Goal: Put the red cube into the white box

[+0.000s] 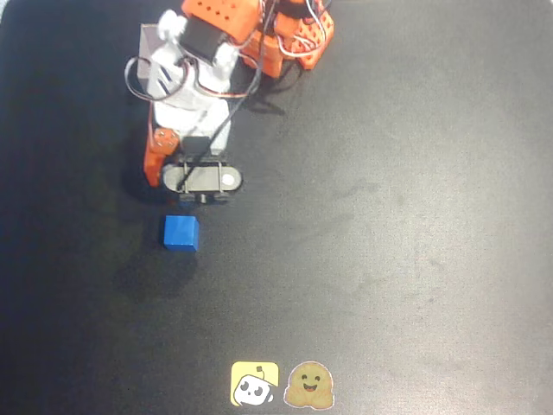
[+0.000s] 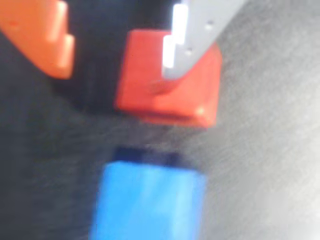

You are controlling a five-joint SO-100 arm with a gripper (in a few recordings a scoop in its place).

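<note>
The red cube (image 2: 150, 95) sits on the black table in the wrist view, just beyond the blue cube (image 2: 147, 202). My gripper (image 2: 117, 70) is part open above it. The grey finger (image 2: 200, 35) overlaps the cube's right half, and the orange finger (image 2: 45, 40) stands well clear to its left. From overhead the gripper (image 1: 168, 173) points down at the table, just above the blue cube (image 1: 181, 232), and the arm hides the red cube. A pale shape that looks like the white box (image 1: 149, 52) shows at the arm's upper left, mostly covered.
The arm's orange base (image 1: 289, 35) stands at the top edge in the overhead view. Two stickers, one yellow (image 1: 254, 384) and one brown (image 1: 308, 386), lie near the bottom edge. The black table (image 1: 406, 216) stretches bare to the right.
</note>
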